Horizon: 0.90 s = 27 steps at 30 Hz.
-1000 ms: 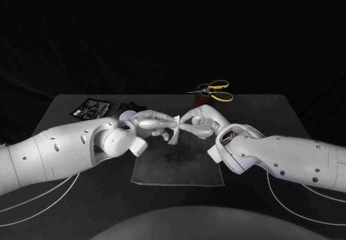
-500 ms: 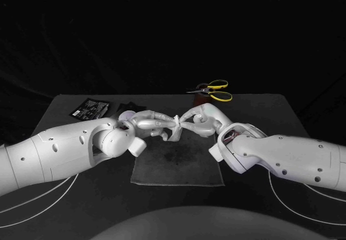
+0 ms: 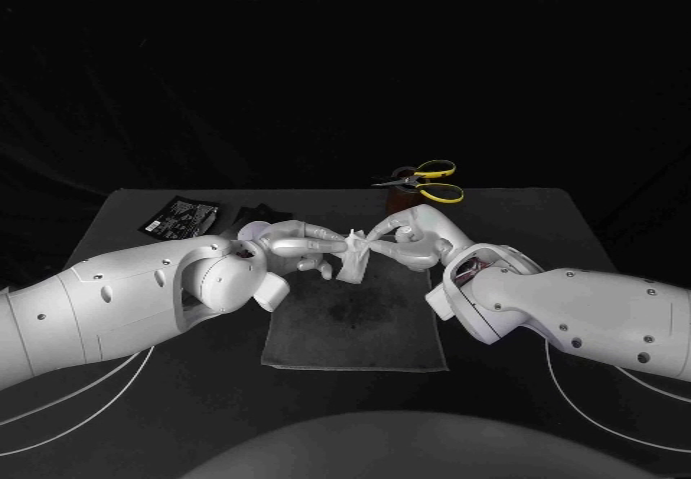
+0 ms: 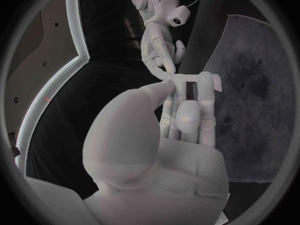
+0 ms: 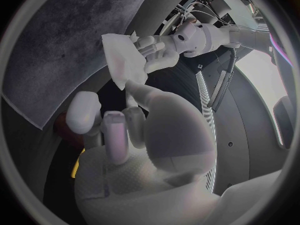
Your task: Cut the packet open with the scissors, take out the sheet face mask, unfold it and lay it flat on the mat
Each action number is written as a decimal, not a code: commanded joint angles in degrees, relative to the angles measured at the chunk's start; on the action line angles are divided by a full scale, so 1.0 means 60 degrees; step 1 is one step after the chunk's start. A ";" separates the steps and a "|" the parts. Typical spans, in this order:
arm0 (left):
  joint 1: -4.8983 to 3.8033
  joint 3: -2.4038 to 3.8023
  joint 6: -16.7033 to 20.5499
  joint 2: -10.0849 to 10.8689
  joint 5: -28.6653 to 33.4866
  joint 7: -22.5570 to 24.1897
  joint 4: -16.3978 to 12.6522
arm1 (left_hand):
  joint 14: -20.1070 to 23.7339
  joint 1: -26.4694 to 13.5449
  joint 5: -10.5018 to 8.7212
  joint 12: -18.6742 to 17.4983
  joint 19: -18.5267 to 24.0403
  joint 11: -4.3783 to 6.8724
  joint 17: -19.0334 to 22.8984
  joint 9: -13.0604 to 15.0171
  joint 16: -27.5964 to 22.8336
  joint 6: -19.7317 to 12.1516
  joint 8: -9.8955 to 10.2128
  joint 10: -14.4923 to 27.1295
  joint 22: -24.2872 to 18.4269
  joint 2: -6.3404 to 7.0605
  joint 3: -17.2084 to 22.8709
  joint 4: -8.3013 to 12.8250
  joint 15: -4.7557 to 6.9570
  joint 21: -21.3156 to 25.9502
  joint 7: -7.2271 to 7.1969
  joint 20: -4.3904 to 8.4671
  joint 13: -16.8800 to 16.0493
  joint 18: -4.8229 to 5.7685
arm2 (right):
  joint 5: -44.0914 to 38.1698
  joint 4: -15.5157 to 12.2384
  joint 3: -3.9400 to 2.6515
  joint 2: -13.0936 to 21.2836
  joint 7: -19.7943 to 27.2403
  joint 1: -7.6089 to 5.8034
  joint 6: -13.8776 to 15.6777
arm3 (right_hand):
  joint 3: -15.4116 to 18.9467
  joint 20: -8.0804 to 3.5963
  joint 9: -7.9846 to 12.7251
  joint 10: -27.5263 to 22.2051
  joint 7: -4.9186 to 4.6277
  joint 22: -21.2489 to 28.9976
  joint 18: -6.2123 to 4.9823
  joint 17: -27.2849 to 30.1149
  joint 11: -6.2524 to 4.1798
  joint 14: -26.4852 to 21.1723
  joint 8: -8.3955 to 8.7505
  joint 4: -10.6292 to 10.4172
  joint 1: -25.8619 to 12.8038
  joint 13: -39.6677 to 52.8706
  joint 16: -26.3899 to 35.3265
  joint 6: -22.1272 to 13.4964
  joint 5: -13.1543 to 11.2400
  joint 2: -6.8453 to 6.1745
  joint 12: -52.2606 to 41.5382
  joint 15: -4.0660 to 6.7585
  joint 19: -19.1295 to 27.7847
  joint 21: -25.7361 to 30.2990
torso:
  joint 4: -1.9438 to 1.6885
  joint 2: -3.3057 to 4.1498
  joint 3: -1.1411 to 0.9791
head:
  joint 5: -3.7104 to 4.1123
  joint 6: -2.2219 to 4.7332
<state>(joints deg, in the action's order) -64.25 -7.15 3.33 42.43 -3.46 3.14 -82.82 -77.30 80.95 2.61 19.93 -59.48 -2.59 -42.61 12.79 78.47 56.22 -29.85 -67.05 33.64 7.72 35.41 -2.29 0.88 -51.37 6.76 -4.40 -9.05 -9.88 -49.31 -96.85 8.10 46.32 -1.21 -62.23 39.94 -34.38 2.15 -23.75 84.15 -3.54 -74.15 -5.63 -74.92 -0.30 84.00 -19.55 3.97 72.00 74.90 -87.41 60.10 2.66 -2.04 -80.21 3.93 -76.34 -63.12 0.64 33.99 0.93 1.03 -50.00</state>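
sheet face mask point(image 3: 348, 263), white and folded small, is held up between the two hands above the far end of the mat point(image 3: 352, 334), clear of its surface. its long axis is seen running roughly up and down in the head view, the upper edge caught at the fingertips and the lower end pointing down toward the mat. the left hand point(image 3: 296, 243) is closed on the mask's upper edge, which is pinched between thumb and fingers point(image 4: 187, 116) in the left wrist view. the right hand point(image 3: 414, 236) is brought in from the opposite side, its thumb and fingertips closed on the same fold, the remaining fingers curled loosely.

one mask, one dark grey mat and two hands are counted at the middle of the black table point(image 3: 576, 235). one pair of yellow-handled scissors point(image 3: 427, 180) is seen at the far edge, resting on a small brown holder point(image 3: 399, 199), well apart from the mask. one black packet point(image 3: 182, 215) is seen lying flat near the far left corner.
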 commanded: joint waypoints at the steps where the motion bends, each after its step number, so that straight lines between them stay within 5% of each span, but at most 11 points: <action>1: -0.0009 0.0006 -0.0043 0.0001 0.0120 0.0083 -0.0014 | -0.0038 -0.0100 0.0037 0.0066 0.0088 -0.0021 -0.0012 0.0450 -0.0019 0.0067 -0.0026 -0.0079 0.0016 -0.0059 -0.0018 0.0040 0.0053 -0.0036 -0.0031 0.0013 -0.0007 -0.0104 | -0.0177 -0.0003 -0.0010 0.0026 0.0000 -0.0002 -0.0011 | -0.0059 0.0005 -0.1014 0.0271 -0.0012 0.0009 -0.0049 -0.1626 -0.0071 0.0819 -0.0893 0.0000 -0.0104 0.1338 -0.0031 -0.0062 0.0020 0.0037 -0.0035 0.0045 -0.0049 -0.0045 | -0.0004 0.0005 -0.0002 | -0.0004 0.0001; 27: -0.0010 0.0006 -0.0065 0.0014 0.0136 -0.0001 -0.0023 | -0.0044 -0.0124 0.0040 0.0046 0.0087 -0.0026 -0.0013 0.0459 -0.0018 0.0027 -0.0016 -0.0047 0.0017 -0.0084 -0.0009 0.0036 0.0053 -0.0034 -0.0028 0.0013 0.0002 -0.0106 | -0.0131 -0.0077 -0.0040 0.0159 -0.0023 -0.0015 -0.0044 | -0.0118 0.0003 -0.1098 0.0273 -0.0008 -0.0001 -0.0049 -0.1616 -0.0074 0.0817 -0.0954 0.0026 -0.0156 0.1347 -0.0028 -0.0094 0.0021 0.0029 -0.0040 0.0047 -0.0049 -0.0044 | -0.0007 0.0000 0.0003 | 0.0026 0.0001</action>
<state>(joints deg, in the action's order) -64.25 -7.15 4.00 42.66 -3.04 3.07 -82.79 -77.52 80.57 2.61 19.93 -59.26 -2.82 -42.79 12.79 78.47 56.19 -29.57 -67.08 33.68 7.49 35.41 -2.29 1.08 -51.37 6.73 -4.20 -9.04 -9.73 -49.68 -97.27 7.92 47.42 -1.38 -62.28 39.93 -34.87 2.16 -23.77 84.13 -3.37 -74.11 -5.61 -74.96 -0.31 83.99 -20.73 4.12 71.70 74.93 -87.24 59.45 2.62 -1.75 -80.18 3.91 -76.33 -63.12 0.63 34.00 0.91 1.16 -50.00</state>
